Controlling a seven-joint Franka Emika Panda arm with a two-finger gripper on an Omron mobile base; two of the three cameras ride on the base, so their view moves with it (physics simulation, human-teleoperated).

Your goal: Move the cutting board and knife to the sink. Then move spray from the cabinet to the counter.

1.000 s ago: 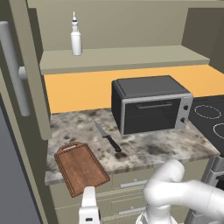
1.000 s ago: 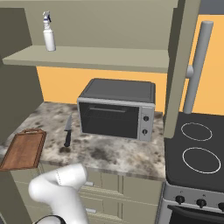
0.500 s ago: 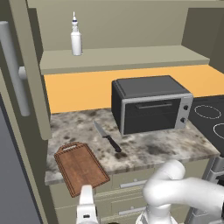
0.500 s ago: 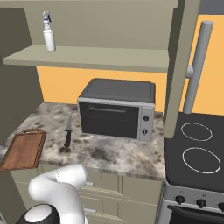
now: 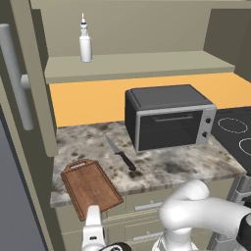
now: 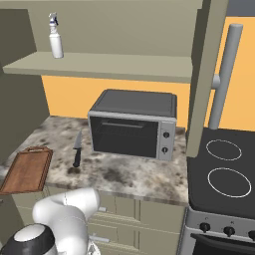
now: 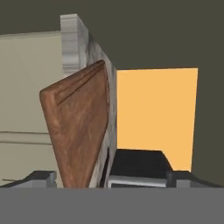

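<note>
The reddish-brown cutting board (image 5: 90, 185) (image 6: 27, 170) lies at the counter's (image 5: 186, 166) left front, its near end past the edge. My gripper (image 5: 93, 218) (image 7: 111, 178) is low in front of that end, open, with the board's (image 7: 78, 127) edge ahead of its fingertips (image 7: 41, 177) and untouched. The black-handled knife (image 5: 120, 153) (image 6: 77, 149) lies on the counter to the board's right. The white spray (image 5: 85, 44) (image 6: 56, 42) stands on the cabinet (image 5: 137, 63) shelf. The sink is out of view.
A black toaster oven (image 5: 169, 117) (image 6: 134, 124) stands on the counter's right half. The cabinet door (image 5: 29, 98) hangs open at the left, its bar handle (image 5: 14, 78) sticking out. A black stove top (image 6: 224, 169) adjoins the counter on the right. Drawer fronts (image 5: 142, 215) run below.
The hand has crept slightly closer to the board's near end, jaws still wide. Board, knife and spray have not moved.
</note>
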